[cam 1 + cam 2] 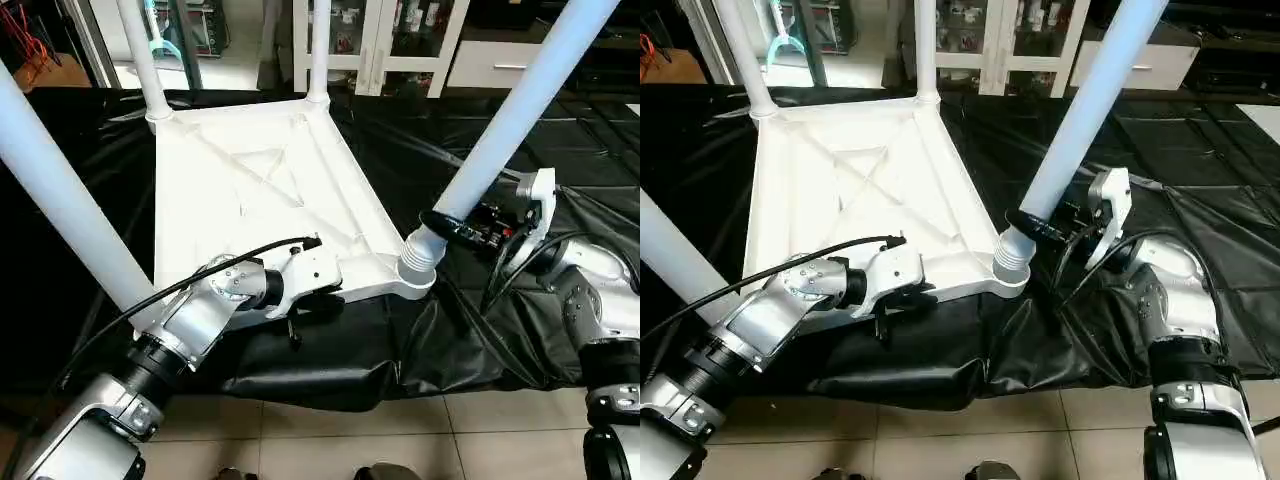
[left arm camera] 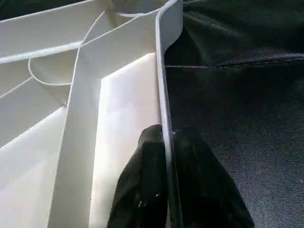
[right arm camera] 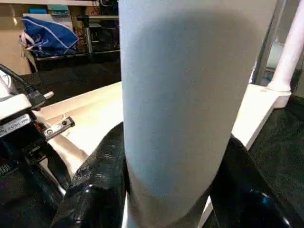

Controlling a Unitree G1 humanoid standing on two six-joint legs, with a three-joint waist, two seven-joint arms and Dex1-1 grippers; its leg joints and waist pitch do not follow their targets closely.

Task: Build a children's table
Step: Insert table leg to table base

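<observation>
The white table top (image 1: 250, 190) lies underside up on a black sheet (image 1: 560, 140) that covers the work surface, its diagonal ribs showing and its near edge along the sheet's near edge. Four white legs rise from its corner sockets: two at the far corners (image 1: 148, 70) (image 1: 319, 50), one at the near left corner (image 1: 60, 190), and one at the near right corner (image 1: 510, 120), which leans away to the right. The left gripper (image 2: 166, 142) is clenched on the top's thin near rim, one black finger (image 2: 142, 190) inside the rim and the other on the sheet side. The right gripper (image 3: 173, 190) grasps the near right leg just above its ribbed end (image 1: 420, 262), a finger on each side of the tube. Black cables loop beside the right wrist. The sheet hangs rumpled over the near edge above a pale tiled floor (image 1: 400, 440). Behind the surface stands a white glass-door cabinet (image 1: 375, 40), with shelving at the far left
</observation>
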